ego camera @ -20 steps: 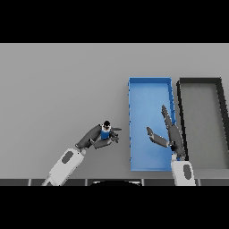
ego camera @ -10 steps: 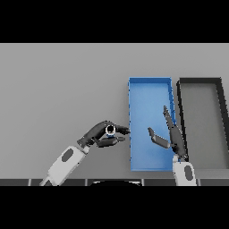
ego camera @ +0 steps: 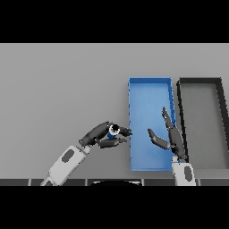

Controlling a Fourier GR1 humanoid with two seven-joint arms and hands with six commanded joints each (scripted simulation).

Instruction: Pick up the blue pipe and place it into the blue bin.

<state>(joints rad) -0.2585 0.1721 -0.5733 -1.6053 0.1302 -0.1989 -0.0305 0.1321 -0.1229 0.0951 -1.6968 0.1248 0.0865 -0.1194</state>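
Blue pipe (ego camera: 113,130) in left hand (ego camera: 100,135)

The table (ego camera: 58,89) is plain flat grey with no pattern. The bin (ego camera: 147,85) at about three o'clock is bright blue inside and on its rim. Just past it at three o'clock, the tray (ego camera: 199,81) has black walls and a grey floor. The pipe (ego camera: 112,130), near centre, is blue with a pale, dark-centred end. Both the left hand (ego camera: 100,134) and the right hand (ego camera: 172,138) are dark grey, on white and grey arms.
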